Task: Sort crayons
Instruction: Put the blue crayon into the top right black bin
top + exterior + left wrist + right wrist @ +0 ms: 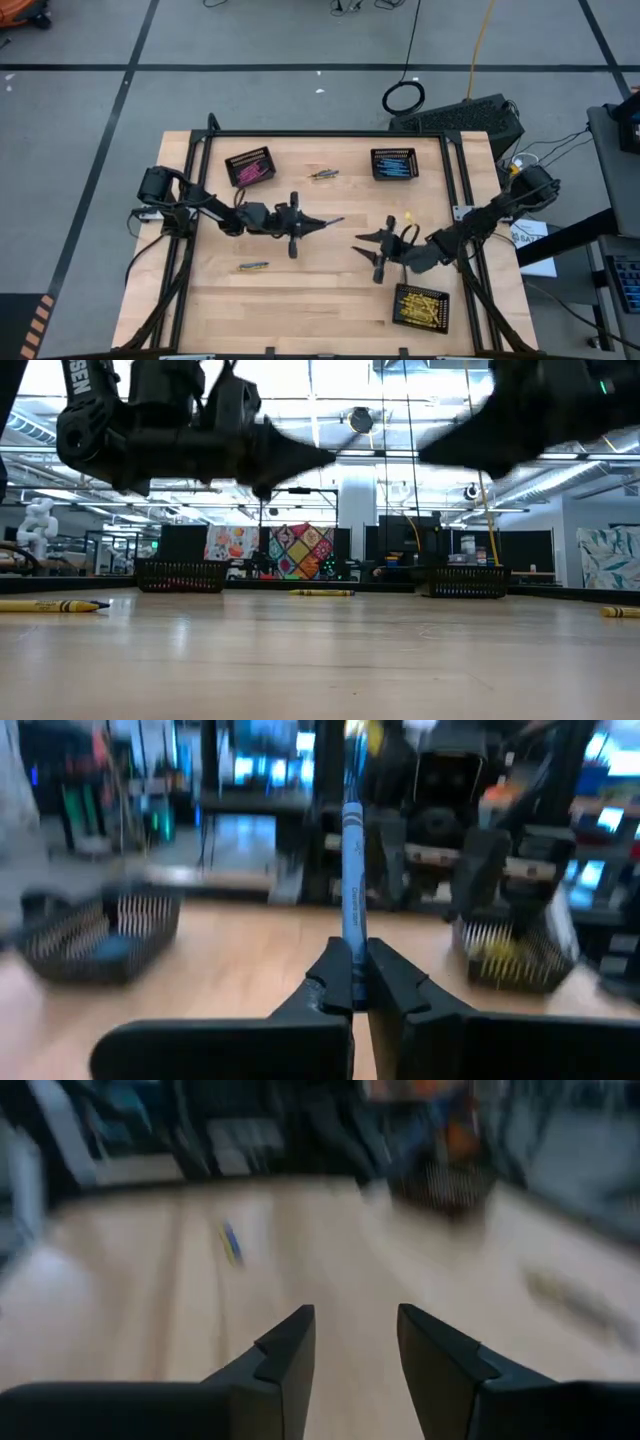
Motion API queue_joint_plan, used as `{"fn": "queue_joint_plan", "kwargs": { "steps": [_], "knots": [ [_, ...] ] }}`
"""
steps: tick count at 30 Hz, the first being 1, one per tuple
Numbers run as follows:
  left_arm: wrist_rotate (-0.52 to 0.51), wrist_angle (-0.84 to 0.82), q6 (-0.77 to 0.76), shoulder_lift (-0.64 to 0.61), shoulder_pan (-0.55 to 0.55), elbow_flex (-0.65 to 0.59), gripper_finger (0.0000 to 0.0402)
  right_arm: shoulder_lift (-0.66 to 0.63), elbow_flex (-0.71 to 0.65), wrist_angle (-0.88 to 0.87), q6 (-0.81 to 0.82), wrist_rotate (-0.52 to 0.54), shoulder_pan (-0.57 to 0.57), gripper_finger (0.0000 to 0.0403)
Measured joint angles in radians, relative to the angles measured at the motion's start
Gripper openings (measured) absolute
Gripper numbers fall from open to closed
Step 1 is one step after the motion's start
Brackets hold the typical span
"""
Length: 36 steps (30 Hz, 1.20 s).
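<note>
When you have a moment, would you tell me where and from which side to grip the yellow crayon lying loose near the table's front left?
Grip the yellow crayon at its middle, coming straight down from above with the fingers across its length. It lies flat on the table with bare wood all around.

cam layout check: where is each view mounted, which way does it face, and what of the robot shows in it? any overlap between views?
High: overhead, straight down on the table; both arms, left gripper, right gripper.
Low: table height, level toward the room; arms dark overhead.
Left wrist: forward past jaws shut on a blue crayon, toward two baskets.
Right wrist: forward past open jaws over bare wood.
Shared: the pink-crayon basket in high shows far left in low.
</note>
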Motion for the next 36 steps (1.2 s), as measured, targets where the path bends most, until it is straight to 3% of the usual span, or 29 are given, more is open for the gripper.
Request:
{"fn": "queue_joint_plan", "kwargs": {
  "steps": [5,8,12,16,18,27,36],
  "knots": [
    [0.008,0.154,0.035,-0.001,-0.027,0.009,0.0003,0.010,0.000,0.392,-0.359,-0.105,-0.043,0.0164],
    [0.021,0.230,0.051,-0.001,-0.042,0.009,0.0003,0.010,0.000,0.518,-0.424,-0.122,-0.068,0.0194],
    [0.036,0.255,0.055,-0.002,-0.061,0.018,0.0003,0.011,0.009,0.528,-0.349,-0.128,-0.113,0.0220],
    [0.037,0.247,0.074,-0.003,-0.077,0.039,0.0002,0.018,0.070,0.445,-0.337,-0.272,-0.147,0.0221],
    [0.037,0.220,0.099,-0.004,-0.081,0.052,0.0002,0.025,0.115,0.391,-0.370,-0.316,-0.154,0.0216],
    [0.037,0.188,0.106,-0.004,-0.084,0.072,0.0002,0.033,0.228,0.264,-0.424,-0.308,-0.158,0.0174],
    [0.041,0.186,0.105,-0.004,-0.085,0.072,0.0003,0.033,0.229,0.251,-0.451,-0.305,-0.156,0.0055]
  ]
}}
